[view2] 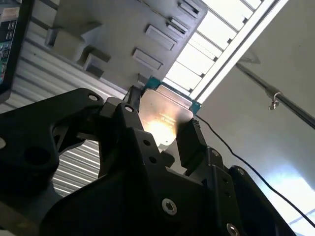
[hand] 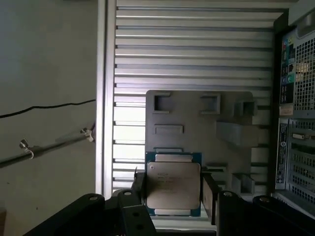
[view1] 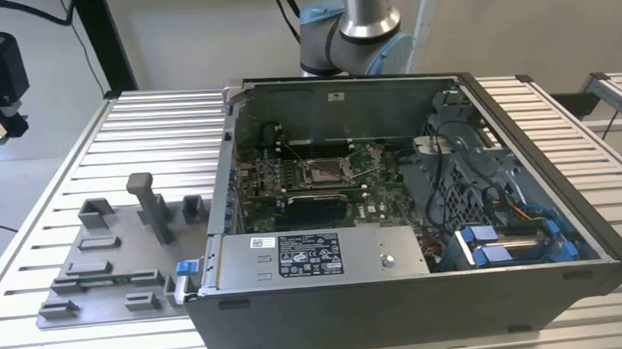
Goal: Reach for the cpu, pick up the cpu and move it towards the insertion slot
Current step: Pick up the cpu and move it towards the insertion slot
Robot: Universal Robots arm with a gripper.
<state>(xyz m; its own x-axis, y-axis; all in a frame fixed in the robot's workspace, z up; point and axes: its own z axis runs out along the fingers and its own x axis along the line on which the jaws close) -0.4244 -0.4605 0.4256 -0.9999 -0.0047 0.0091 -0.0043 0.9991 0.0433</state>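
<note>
I am watching the black two-fingered tool (hand: 173, 196) (view2: 158, 129) gripping the small, flat, silvery-topped square cpu (hand: 173, 189) (view2: 165, 114) by two opposite edges. In both wrist views its fingers (hand: 209, 195) are pressing in narrow against the chip's teal-rimmed sides. The cpu is hanging clear above the grey plastic fixture tray (hand: 197, 129), which is lying on the ribbed aluminium counter (hand: 197, 44).

In the exterior view that tray is sitting at about nine o'clock from the open dark-grey metal computer case (view1: 399, 311), just beside its wall. The insertion slot (view1: 322, 170), a small square socket with a shiny metal frame, is lying inside the case on the green circuit board (view1: 255, 184), toward three o'clock from the tray and well apart from it.

I am judging the reach and the pick-up as done and the carry toward the slot as the step in hand, barely begun, since the chip is hovering on the tray side. That carry is calling for enough height to pass the case wall, a level chip and a firm hold.
</note>
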